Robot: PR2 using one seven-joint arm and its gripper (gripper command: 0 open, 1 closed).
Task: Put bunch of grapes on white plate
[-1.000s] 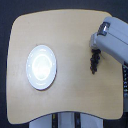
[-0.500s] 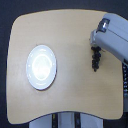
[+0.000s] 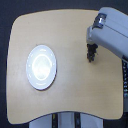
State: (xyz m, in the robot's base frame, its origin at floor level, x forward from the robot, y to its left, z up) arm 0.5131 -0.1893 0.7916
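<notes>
Gripper (image 3: 91, 49) at upper right grips the grapes (image 3: 91, 54) hanging over the table (image 3: 75, 95), well apart from the bare plate (image 3: 41, 67) at left.

A light wooden table (image 3: 70, 95) (rounded corners) carries the white plate (image 3: 42, 67).

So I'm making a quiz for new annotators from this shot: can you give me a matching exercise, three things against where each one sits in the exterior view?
Things:
1. white plate
2. bunch of grapes
3. wooden table

Places:
A. hanging dark below the gripper, on the exterior view's right
B. underneath everything, tan, with rounded corners
C. lying flat on the exterior view's left

Pairs: 1-C, 2-A, 3-B
</notes>
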